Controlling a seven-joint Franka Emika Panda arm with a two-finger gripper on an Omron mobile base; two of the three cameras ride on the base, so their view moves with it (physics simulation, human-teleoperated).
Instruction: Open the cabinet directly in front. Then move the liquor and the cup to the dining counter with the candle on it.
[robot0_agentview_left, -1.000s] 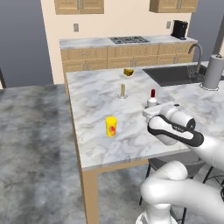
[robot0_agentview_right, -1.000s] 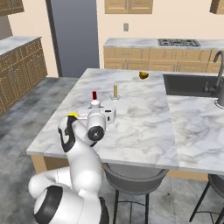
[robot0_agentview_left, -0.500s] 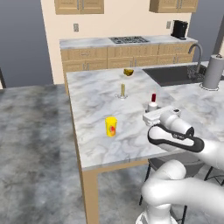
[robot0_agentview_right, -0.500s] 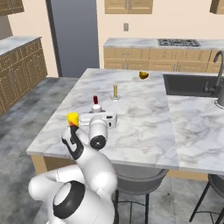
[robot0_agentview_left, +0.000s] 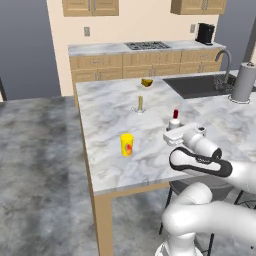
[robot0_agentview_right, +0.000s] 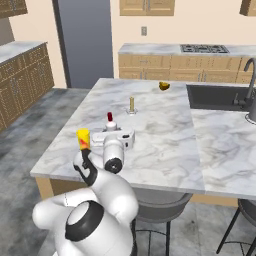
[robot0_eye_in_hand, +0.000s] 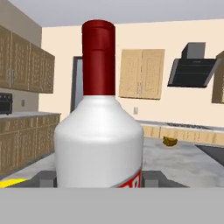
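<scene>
One bottle is what you have in the claw: the liquor, smooth white-clear glass with rounded shoulders, a narrow neck and a glossy red cap. A strip of its red label shows low on the body in the hand view, with white lettering cut off and unreadable. The gripper is turned sideways over the dining counter, its dark fingers on either side of the bottle's body, clamped on it. You can see the red cap poking up just behind the white hand in the right base view.

The counter's top is white-grey veined marble on tan wood sides. The cup, bright yellow with a red-orange mark, sits near the counter's left edge. Farther back stands the candle, a thin pale-yellow stick on a small clear base.
</scene>
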